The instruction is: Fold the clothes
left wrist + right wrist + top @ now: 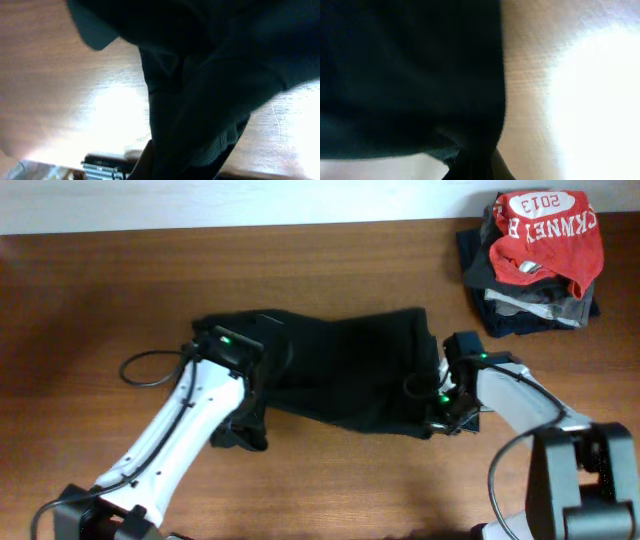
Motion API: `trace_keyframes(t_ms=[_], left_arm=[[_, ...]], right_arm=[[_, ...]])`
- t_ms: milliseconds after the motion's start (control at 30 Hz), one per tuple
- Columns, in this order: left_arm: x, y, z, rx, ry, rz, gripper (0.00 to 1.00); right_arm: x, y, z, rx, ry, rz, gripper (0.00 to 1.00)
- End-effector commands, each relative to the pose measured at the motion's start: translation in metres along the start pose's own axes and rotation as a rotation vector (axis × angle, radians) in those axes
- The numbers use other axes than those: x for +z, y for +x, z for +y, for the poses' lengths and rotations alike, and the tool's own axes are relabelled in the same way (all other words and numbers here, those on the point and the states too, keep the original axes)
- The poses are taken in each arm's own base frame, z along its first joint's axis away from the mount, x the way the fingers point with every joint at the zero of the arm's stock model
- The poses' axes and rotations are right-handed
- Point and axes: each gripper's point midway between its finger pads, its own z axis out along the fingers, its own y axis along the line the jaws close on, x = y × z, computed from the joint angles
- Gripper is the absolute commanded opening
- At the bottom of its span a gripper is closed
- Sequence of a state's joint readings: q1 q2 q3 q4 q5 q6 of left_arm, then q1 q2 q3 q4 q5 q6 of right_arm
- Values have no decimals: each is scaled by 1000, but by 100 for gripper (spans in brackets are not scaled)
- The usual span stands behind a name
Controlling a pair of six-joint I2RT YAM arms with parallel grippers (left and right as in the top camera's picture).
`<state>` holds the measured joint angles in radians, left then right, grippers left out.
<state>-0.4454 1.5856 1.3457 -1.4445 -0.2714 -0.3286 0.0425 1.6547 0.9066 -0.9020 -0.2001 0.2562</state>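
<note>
Tools on both arms are pressed together on cloth, as far as I can see. The left tool (246, 422) pinches the lower left edge of the shirt (350, 370), and its wrist view shows black fabric draping down toward the fingers. The right tool (441, 412) pinches the lower right corner, and in its own view the hem runs straight into the fingers (476, 167).

The shirt sits mid-frame on the worktop (100, 280), rumpled, well apart from the pile (540, 260) in the upper right.

I'd say the grab is done at both ends and the fold itself isn't started. The next move needs both arms to lift together, keep the edge stretched between them, carry it toward the top of the frame and lay it flat on the far edge. Uneven lifting would just bunch it more.
</note>
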Motion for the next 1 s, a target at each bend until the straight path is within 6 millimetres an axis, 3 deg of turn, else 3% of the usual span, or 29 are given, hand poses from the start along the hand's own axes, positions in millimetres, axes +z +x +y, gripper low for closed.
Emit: trace_keyframes(t_ms=[0,200,300,667,800,967], left_arm=[[-18,-8,19,-75,26,-30,1],[-22,-12,27,-101,30,-38,0],[-23,-24,25,-88,42,-86,1],[-38,-111,22,-175,51,-425,1],[-27,-133,14,-138,48,-452,1],[5,-151,1,-92,30,-409,1]], right_arm=[[-40,-11,-2,13,-22,-91,4],[-78,2,-16,34,-22,-78,4],[-88,-4,-17,16,-24,-96,4],[-100,-53,-9,-24,-50,-299,4],[-102,-66,-8,-33,-57,-343,4],[-93,-79,-8,-35,-57,-351,4]])
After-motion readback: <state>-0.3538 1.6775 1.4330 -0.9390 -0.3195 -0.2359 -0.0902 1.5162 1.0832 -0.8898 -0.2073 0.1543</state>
